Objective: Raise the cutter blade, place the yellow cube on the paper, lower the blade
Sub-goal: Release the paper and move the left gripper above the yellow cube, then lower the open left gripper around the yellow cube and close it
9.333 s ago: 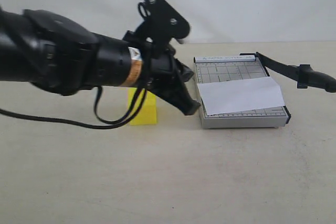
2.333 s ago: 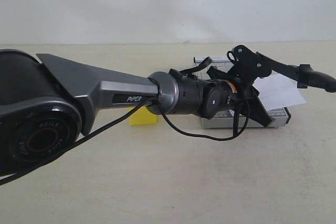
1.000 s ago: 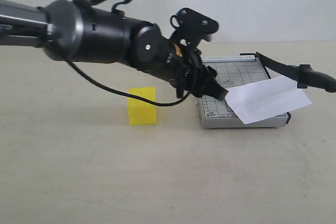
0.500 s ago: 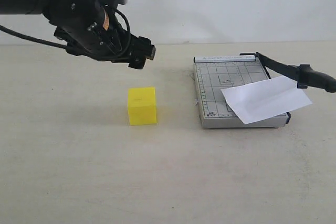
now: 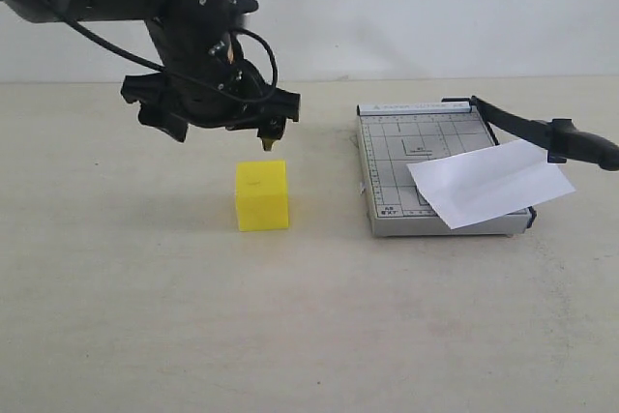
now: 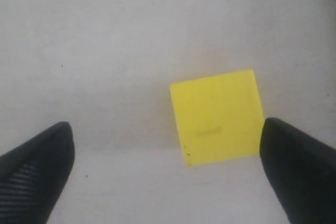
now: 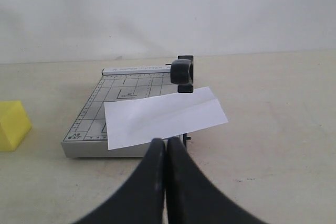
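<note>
The yellow cube (image 5: 262, 194) sits on the table, left of the grey trimmer base (image 5: 401, 157). My left gripper (image 5: 222, 134) hangs just above it, pointing down and open. In the left wrist view the cube (image 6: 218, 116) lies nearer one finger (image 6: 296, 161) of the gripper (image 6: 165, 129), and neither finger touches it. The white paper (image 5: 488, 183) lies skewed on the base and overhangs its right edge. The cutter blade (image 5: 542, 131) slants up and away from the base. My right gripper (image 7: 166, 148) is shut and empty, facing the paper (image 7: 165, 116) and the blade handle (image 7: 181, 71).
A plain beige table (image 5: 309, 336) runs to a white wall behind. The trimmer base (image 7: 113, 98) and the cube (image 7: 11, 124) also show in the right wrist view. The right arm is outside the exterior view.
The left arm drew back from the trimmer, leaving the paper skewed to the right. It swung left, turned its gripper downward and now hovers over the cube. The blade has not moved.
</note>
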Tool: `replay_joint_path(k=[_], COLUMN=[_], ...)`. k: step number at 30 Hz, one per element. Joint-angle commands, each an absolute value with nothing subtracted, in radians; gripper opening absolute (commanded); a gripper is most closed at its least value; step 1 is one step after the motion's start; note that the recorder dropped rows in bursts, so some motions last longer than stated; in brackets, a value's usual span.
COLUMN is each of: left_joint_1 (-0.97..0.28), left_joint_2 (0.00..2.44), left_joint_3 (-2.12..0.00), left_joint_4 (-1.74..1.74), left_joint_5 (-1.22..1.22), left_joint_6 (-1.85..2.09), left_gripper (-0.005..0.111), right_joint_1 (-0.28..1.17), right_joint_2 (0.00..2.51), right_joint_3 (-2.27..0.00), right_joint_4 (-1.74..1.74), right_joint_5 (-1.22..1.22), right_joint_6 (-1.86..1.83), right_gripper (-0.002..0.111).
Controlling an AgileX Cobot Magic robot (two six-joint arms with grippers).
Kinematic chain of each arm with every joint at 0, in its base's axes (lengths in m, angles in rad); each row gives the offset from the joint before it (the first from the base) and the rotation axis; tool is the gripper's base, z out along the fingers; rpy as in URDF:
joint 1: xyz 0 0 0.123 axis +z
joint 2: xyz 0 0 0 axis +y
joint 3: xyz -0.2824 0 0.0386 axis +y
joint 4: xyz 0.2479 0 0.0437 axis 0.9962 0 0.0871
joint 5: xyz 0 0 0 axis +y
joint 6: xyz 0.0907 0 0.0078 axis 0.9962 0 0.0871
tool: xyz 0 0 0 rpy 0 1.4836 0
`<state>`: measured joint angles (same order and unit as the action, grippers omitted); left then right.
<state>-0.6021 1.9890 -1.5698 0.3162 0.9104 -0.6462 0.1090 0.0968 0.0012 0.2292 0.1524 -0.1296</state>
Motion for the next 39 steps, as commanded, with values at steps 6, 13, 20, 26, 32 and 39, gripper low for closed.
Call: replay_joint_path(k=[6,13,20,26,32,39], left_joint_1=[-0.601,-0.603,-0.603,-0.603,-0.603,-0.603], left_joint_2=[2.057,2.062,2.073,2.109,2.135,2.155], left_joint_3=[-1.655,-1.660,-1.660,-1.660,-1.660,-1.660], left_joint_4=[0.211,0.198,0.209,0.205,0.205,0.207], left_joint_5=[0.910,0.878,0.892,0.898,0.887,0.860], left_joint_6=[-0.658,-0.658,-0.658,-0.658,-0.658,-0.660], left_gripper=[0.090,0.090,0.091,0.099,0.099,0.099], right_joint_1=[0.110,0.110,0.110,0.110,0.110,0.110], right_joint_2=[0.091,0.091,0.091,0.091,0.091,0.091], right_joint_3=[0.000,0.000,0.000,0.000,0.000,0.000], right_joint_4=[0.230,0.230,0.230,0.230,0.230,0.230], right_joint_5=[0.152,0.152,0.152,0.150,0.150,0.150], right_joint_6=[-0.132,-0.132,-0.132,-0.132,-0.132,-0.132], right_gripper=[0.000,0.000,0.000,0.000,0.000,0.000])
